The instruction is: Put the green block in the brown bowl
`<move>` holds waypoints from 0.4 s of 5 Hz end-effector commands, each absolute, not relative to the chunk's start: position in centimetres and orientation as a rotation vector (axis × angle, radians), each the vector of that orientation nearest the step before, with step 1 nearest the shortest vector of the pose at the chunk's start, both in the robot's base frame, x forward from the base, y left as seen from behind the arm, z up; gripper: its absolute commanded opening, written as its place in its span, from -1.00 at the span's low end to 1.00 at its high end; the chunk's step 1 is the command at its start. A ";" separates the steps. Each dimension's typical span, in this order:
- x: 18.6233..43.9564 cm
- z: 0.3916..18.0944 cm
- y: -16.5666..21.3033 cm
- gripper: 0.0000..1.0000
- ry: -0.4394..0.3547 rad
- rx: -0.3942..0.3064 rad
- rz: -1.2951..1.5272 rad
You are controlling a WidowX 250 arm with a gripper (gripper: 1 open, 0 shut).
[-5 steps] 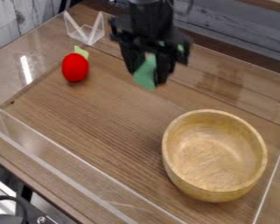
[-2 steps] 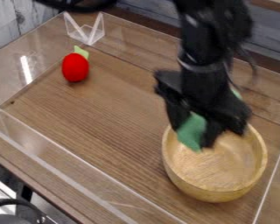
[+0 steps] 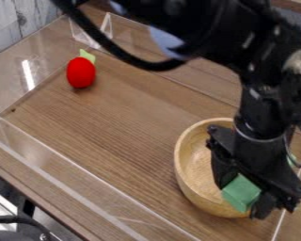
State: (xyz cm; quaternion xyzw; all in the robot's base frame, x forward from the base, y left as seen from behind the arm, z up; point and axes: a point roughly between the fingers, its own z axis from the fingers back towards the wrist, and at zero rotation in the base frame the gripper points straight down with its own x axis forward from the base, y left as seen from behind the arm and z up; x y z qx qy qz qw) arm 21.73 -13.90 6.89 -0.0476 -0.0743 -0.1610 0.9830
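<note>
The green block (image 3: 243, 194) is at the front rim of the brown bowl (image 3: 182, 168), over its right half, tilted and still between the fingers of my gripper (image 3: 251, 196). The gripper points straight down at the bowl, with the black arm rising above it and hiding the bowl's far right rim. The dark fingers flank the block closely. Whether they still press on it or have parted from it does not show.
A red round object (image 3: 80, 72) with a green top lies at the back left of the wooden table. Clear plastic walls (image 3: 22, 56) ring the table, and a clear folded stand (image 3: 95, 34) sits at the back. The bowl is near the front right corner.
The gripper has carried the green block from the back middle of the table to the right and down to the brown bowl. The red object has stayed put.
</note>
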 end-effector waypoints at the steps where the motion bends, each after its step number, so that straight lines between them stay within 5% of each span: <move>1: 22.9 8.7 -13.5 1.00 -0.179 -0.099 -0.306; 2: 23.5 9.9 -12.9 1.00 -0.180 -0.090 -0.282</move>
